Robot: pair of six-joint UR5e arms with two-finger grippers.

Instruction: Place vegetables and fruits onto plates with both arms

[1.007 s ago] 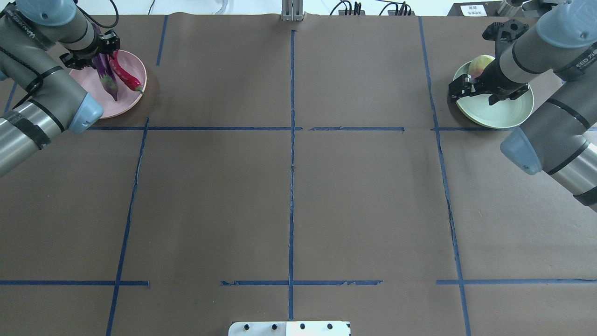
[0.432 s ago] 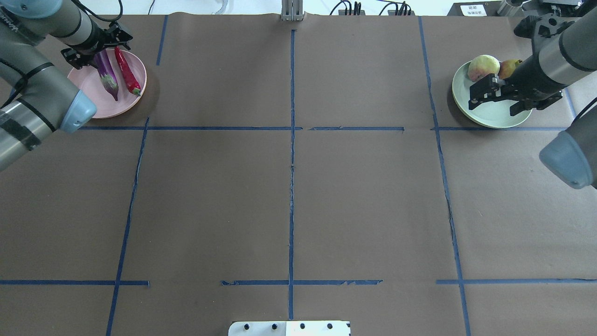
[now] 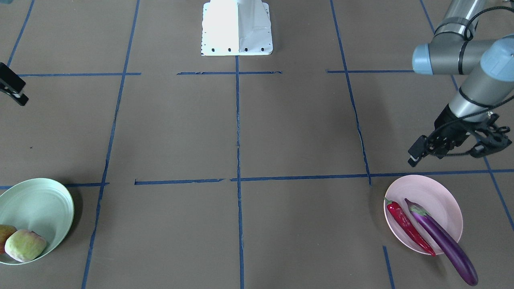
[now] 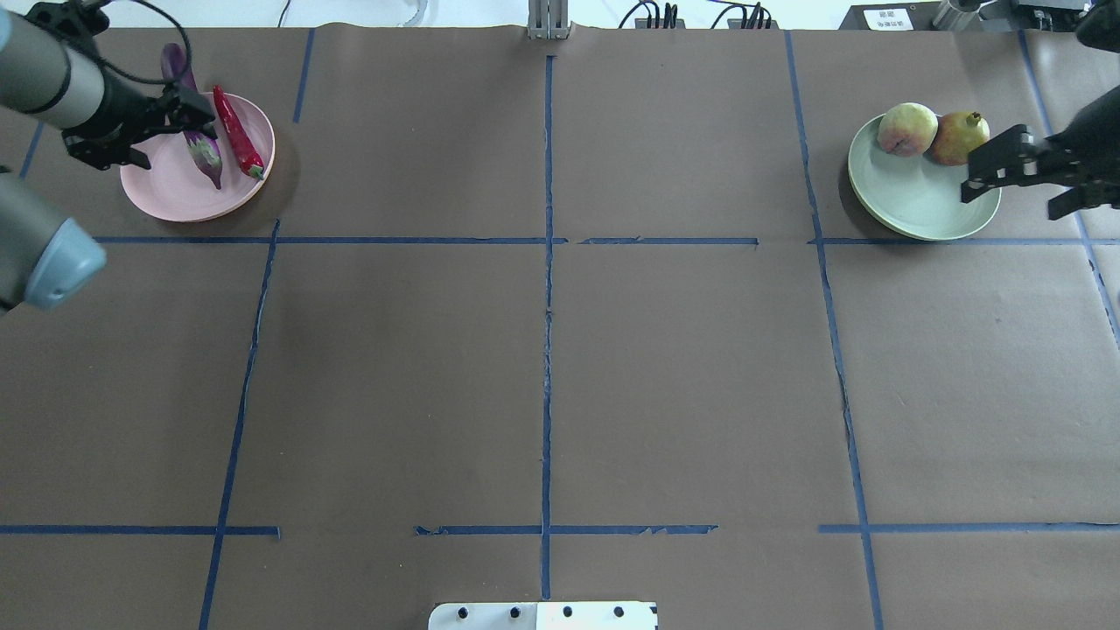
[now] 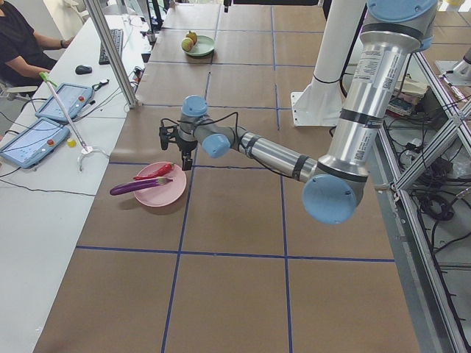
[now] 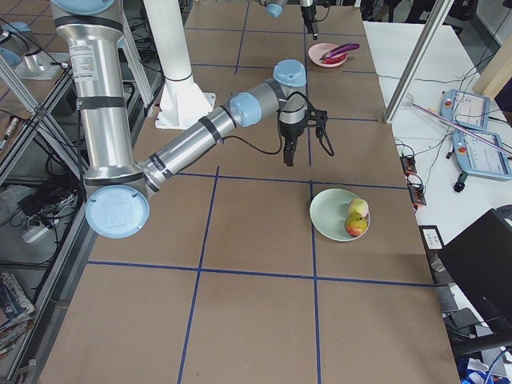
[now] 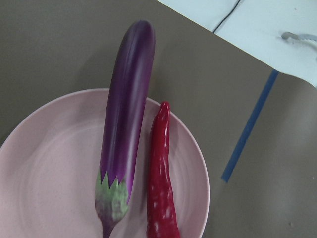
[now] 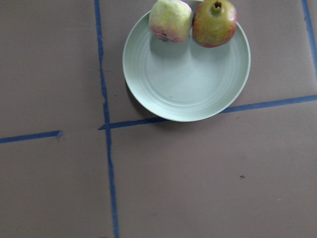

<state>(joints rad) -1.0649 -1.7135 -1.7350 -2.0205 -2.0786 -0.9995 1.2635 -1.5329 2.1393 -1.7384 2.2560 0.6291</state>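
At the far left corner of the surface (image 4: 542,350) sits the pink plate (image 3: 437,196). It carries the red chili (image 3: 407,226) and the purple eggplant (image 3: 441,241) side by side, and the eggplant's rounded end sticks out over the far rim. The left hand (image 3: 453,152) hangs above, on the robot's side of that plate, fingers spread and gripping nothing. At the far right corner, the mint plate (image 4: 919,197) holds the pale green fruit (image 4: 907,129) and the red-yellow fruit (image 4: 958,137) together by its far rim. The right hand (image 4: 1011,197) hovers clear of that plate, fingers apart and empty.
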